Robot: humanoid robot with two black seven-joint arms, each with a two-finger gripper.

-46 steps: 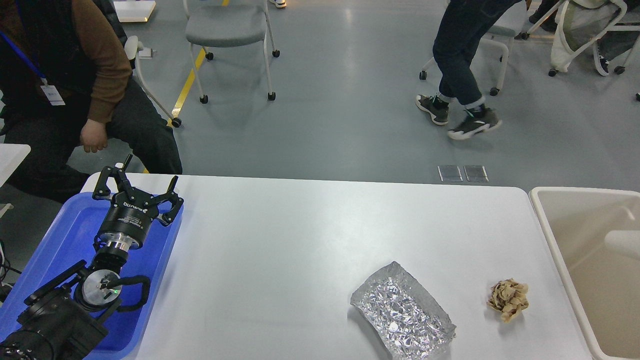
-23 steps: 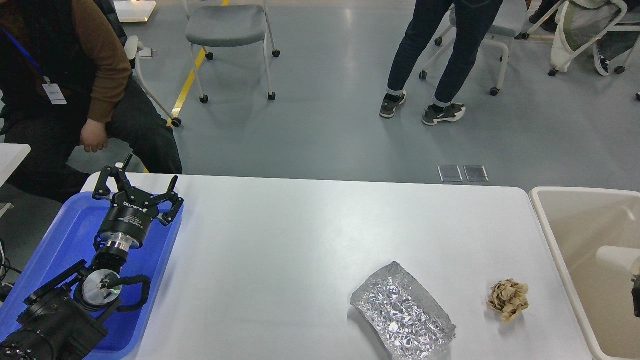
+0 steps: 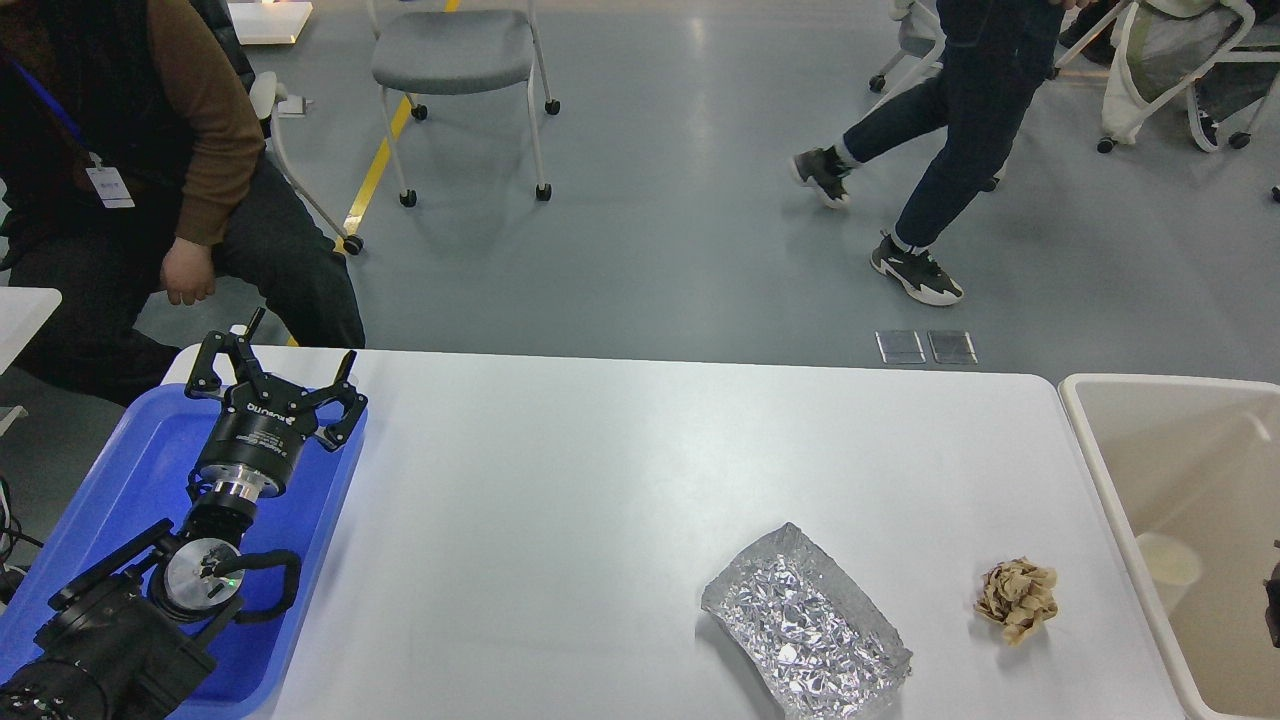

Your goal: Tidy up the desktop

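Observation:
The white desktop [image 3: 560, 480] holds a crumpled sheet of silver foil [image 3: 805, 625] at the front right and a crumpled ball of brown paper [image 3: 1016, 597] to its right. My left gripper [image 3: 275, 378] is open and empty, hovering over the blue tray [image 3: 150, 460] at the left edge. Only a dark sliver of my right gripper [image 3: 1274, 603] shows at the right edge, over the beige bin [image 3: 1085, 440]. A pale cup [image 3: 1168, 558] is falling into the bin.
A seated person [image 3: 150, 200] is behind the table's left corner. A grey chair [image 3: 455, 60] stands behind on the floor. Another person [image 3: 940, 150] walks across the floor far behind the table.
The pale cup went from the air over the bin at the right edge down into the bin, still falling. The walking person moved. My left arm has not moved.

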